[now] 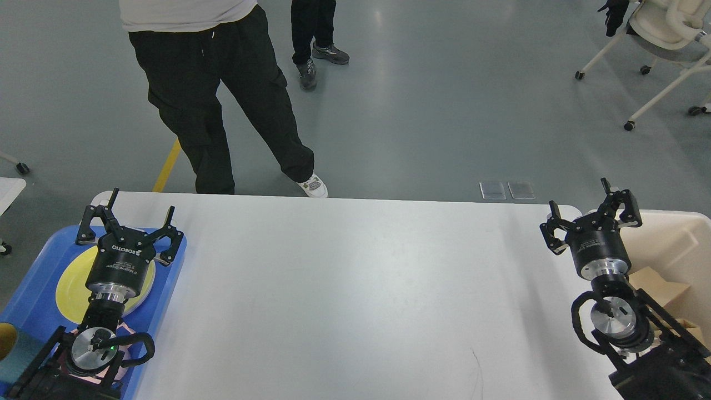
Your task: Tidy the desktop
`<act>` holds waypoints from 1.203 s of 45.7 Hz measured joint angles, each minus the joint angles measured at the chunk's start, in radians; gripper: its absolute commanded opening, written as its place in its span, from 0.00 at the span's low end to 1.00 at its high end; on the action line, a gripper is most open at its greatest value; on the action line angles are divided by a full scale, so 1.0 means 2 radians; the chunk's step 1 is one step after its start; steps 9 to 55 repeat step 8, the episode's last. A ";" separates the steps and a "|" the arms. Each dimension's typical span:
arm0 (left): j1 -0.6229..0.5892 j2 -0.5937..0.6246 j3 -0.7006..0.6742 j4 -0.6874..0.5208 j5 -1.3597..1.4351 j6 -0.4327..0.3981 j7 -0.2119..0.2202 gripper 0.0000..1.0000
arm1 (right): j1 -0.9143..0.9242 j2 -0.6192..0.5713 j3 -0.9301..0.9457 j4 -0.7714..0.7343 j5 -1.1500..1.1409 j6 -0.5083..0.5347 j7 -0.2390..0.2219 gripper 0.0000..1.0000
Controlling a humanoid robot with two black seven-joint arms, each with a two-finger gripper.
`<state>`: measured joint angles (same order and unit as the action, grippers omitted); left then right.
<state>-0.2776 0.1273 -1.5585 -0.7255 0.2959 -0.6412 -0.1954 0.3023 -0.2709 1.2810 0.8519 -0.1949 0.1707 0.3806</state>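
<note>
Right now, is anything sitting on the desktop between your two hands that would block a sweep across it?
Nothing visible does. The desktop between the left hand and the right hand shows only bare white surface. The yellow plate lies in the blue tray beneath the left hand; cardboard lies in the cream bin.
</note>
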 measured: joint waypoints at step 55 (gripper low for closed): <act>0.000 0.000 0.000 0.000 0.000 0.000 0.000 0.96 | 0.000 0.001 -0.003 -0.002 0.001 0.000 0.001 1.00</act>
